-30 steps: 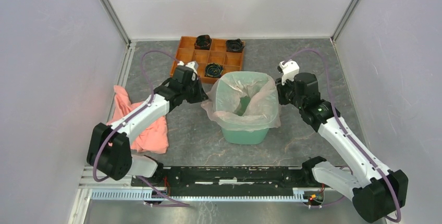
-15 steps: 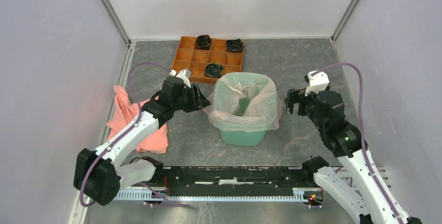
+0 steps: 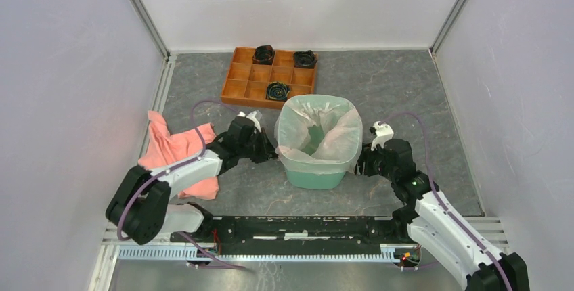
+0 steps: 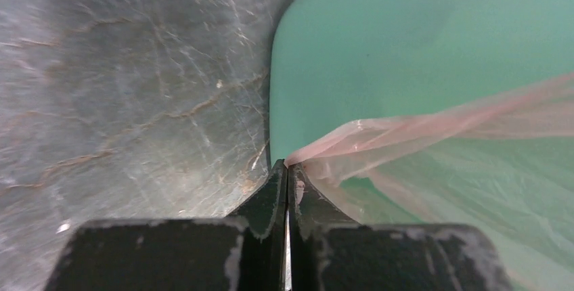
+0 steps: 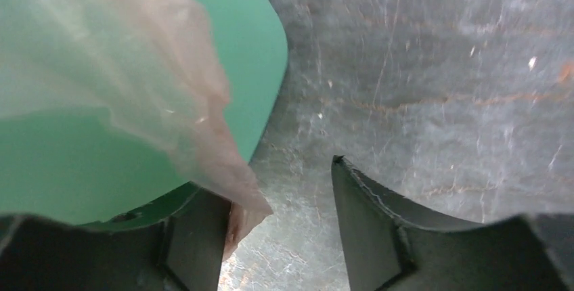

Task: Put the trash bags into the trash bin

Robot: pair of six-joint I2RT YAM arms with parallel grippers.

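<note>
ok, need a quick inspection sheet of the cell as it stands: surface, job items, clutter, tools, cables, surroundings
Surface: grey marbled table, fine scratches visible in the wrist views.
Job's things: trash bag lines the upright trash bin, its film folded over the rim.
Clutter: orange tray behind the bin, with three black items in its compartments; pink cloth at the left.
Tools: left tool shut on the bag's edge by the bin's left wall; right tool open, film hanging against one finger.
Cables: purple cables loop off both arms, clear of the bin.
Surroundings: pale walls on three sides, metal corner posts.
</note>
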